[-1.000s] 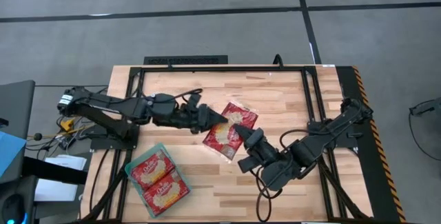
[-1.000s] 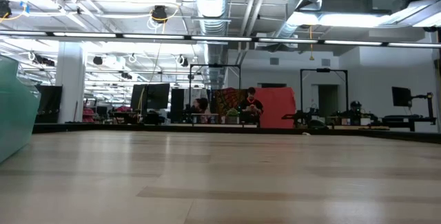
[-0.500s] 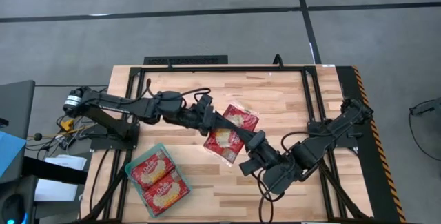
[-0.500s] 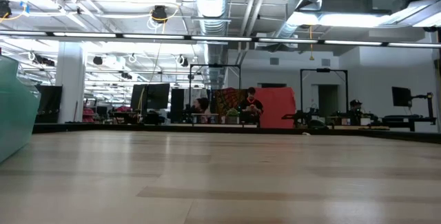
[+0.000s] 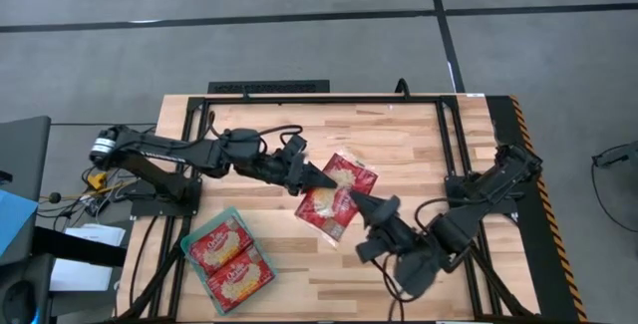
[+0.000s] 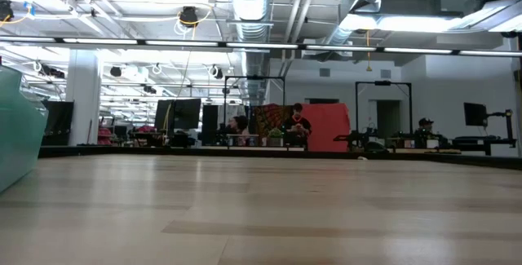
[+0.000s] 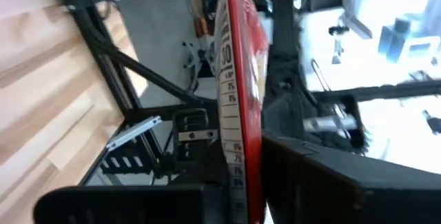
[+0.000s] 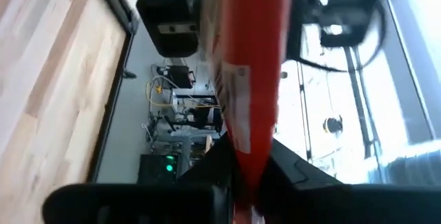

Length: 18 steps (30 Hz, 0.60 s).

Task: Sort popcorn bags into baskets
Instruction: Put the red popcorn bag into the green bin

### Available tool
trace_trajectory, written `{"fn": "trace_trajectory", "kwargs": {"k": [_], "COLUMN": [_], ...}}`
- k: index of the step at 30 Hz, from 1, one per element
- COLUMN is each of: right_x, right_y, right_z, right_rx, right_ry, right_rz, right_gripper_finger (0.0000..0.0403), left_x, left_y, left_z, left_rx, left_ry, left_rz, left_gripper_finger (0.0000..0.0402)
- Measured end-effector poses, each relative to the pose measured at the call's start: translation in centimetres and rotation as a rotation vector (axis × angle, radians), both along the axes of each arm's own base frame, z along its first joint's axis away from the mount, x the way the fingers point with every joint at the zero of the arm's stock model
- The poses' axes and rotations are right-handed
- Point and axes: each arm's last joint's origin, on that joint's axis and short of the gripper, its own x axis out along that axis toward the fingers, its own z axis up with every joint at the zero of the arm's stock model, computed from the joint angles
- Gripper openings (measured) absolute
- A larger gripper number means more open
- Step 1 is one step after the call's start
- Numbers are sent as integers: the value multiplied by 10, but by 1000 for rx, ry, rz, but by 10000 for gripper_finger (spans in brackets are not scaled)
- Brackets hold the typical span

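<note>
High view: I've got both grippers, left [image 5: 321, 177] and right [image 5: 360, 204], clamping the same bag [image 5: 344, 174] [image 5: 321, 207] (edge-on at the wrists), tray [image 5: 191, 232] holding two already.

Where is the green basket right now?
In the high view the green basket sits at the table's front-left corner, below the left arm, with two red popcorn bags lying side by side in it.

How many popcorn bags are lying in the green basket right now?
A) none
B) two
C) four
B: the high view shows two red popcorn bags lying side by side in the green basket, while one more is up at mid-table by the grippers.
</note>
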Motion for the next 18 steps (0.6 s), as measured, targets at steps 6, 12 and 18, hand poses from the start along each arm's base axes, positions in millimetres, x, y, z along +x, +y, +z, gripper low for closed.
{"fn": "trace_trajectory", "kwargs": {"k": [6, 12, 18], "right_x": [-22, -40, -51], "right_y": [22, 40, 46], "right_z": [1, 2, 5], "right_rx": [134, 217, 350], "right_ry": [-179, -250, -352], "right_rz": [7, 70, 107], "right_gripper_finger": [66, 66, 66], "left_x": [-13, -33, -71], "left_y": [-2, -14, -24], "left_z": [2, -8, -10], "left_rx": [113, 154, 199], "left_ry": [38, 230, 416], "left_rz": [-103, -179, -285], "left_gripper_finger": [11, 20, 11]}}
